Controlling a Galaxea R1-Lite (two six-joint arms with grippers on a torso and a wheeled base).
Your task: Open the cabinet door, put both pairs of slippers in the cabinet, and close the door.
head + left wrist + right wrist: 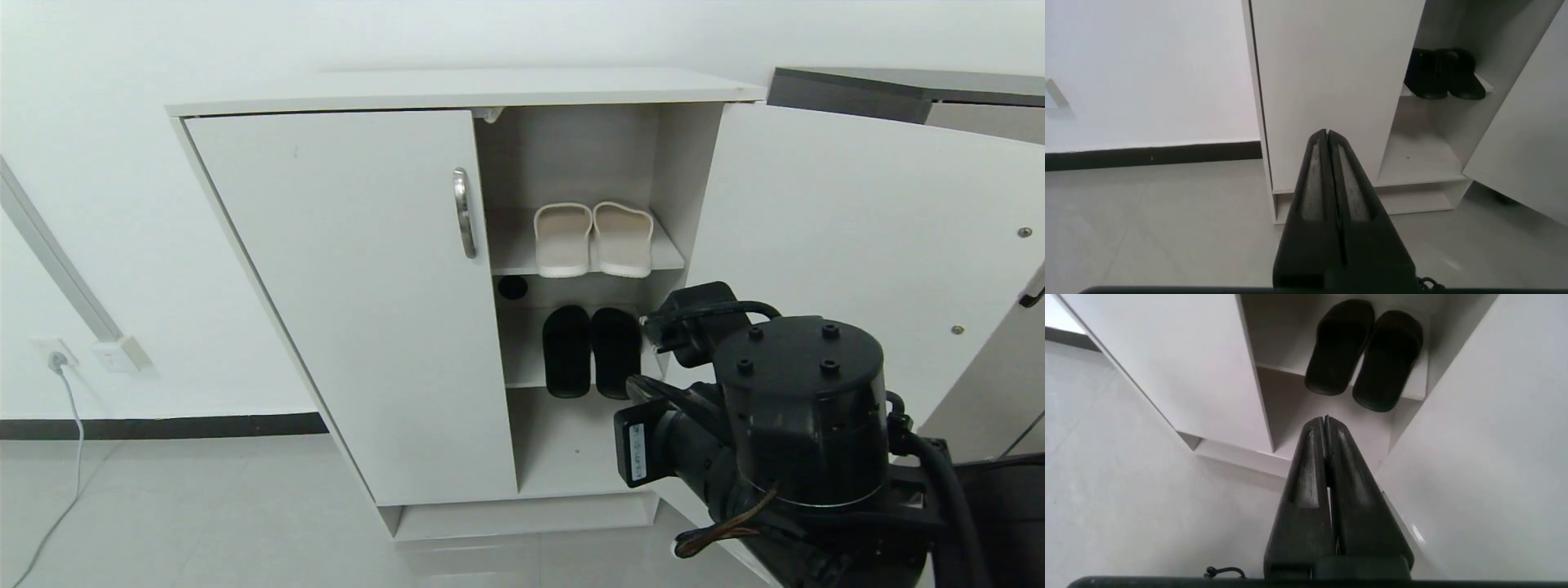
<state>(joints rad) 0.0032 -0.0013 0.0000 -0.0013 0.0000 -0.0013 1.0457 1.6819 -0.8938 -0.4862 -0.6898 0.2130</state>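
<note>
The white cabinet (343, 286) has its left door shut and its right door (857, 237) swung wide open. A beige pair of slippers (593, 238) lies on the upper shelf. On the shelf below is a black pair of slippers (592, 351), also in the wrist views (1365, 355) (1445, 73). My right gripper (1326, 423) is shut and holds nothing. It hangs just outside the open compartment, beside the open door (1503, 457) and a little below the black pair. My left gripper (1326, 135) is shut and holds nothing, low over the floor in front of the shut left door (1323, 73).
The shut left door carries a metal handle (464, 212). My right arm (784, 408) stands between me and the open door. A wall socket with a cable (57, 359) is at the far left. A grey cabinet top (898, 90) stands behind the open door. Bare tiled floor (204, 514) lies to the left.
</note>
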